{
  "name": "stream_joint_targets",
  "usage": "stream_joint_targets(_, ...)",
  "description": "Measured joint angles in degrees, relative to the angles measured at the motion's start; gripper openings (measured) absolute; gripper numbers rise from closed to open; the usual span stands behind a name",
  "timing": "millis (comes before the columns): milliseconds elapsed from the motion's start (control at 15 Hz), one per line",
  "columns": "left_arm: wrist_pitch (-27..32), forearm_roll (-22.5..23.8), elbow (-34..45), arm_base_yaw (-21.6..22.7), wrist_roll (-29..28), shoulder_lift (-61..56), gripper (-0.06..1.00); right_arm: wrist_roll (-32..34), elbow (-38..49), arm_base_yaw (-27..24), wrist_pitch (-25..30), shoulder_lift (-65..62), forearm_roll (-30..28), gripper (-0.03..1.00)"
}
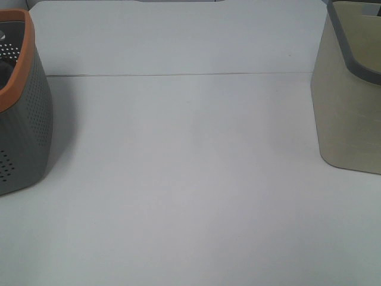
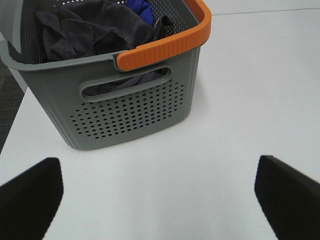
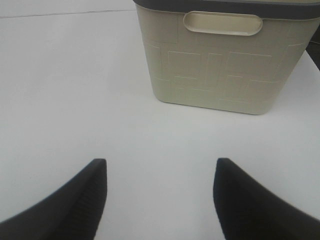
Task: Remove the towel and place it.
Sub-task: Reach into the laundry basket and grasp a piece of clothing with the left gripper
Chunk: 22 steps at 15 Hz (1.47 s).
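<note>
Grey perforated basket point(image 2: 130, 112) with orange rim, blue cloth point(image 2: 139, 7) inside, sits at left edge of white table point(image 1: 190, 179); beige bin point(image 3: 220, 70) with dark grey rim well apart at right.

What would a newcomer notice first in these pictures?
The grey perforated basket with its orange rim, at the left edge of the white table, draws the eye; a dark crumpled towel lies inside it beside a blue cloth. Opposite, at the right edge, stands a beige bin.
</note>
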Motion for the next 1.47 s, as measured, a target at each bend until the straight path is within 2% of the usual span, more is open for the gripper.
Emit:
stream_joint_targets(533, 0.0, 0.0, 0.0, 0.0, 0.5, 0.1, 0.99, 0.0, 0.0, 0.0, 0.0, 0.0, 0.0, 0.63)
stream_joint_targets(667, 1.5, 0.0, -1.8, 0.0, 2.2, 4.6, 0.99, 0.0, 0.0, 0.0, 0.0, 0.0, 0.0, 0.63)
stream_joint_targets(800, 3.0, -1.7, -7.8, 0.0, 2.5, 13.8, 0.99, 0.0, 0.0, 0.0, 0.0, 0.0, 0.0, 0.63)
stream_joint_targets(1000, 4.2, -4.1, -21.7, 0.0, 5.2, 29.2, 0.99, 0.0, 0.0, 0.0, 0.0, 0.0, 0.0, 0.63)
stream_joint_targets(1200, 6.3, -4.8, -35.9, 0.0, 10.1, 44.5, 0.99, 0.0, 0.0, 0.0, 0.0, 0.0, 0.0, 0.63)
stream_joint_targets(1467, 9.2, -5.4, -51.6, 0.0, 11.5, 63.4, 0.99, 0.0, 0.0, 0.0, 0.0, 0.0, 0.0, 0.63)
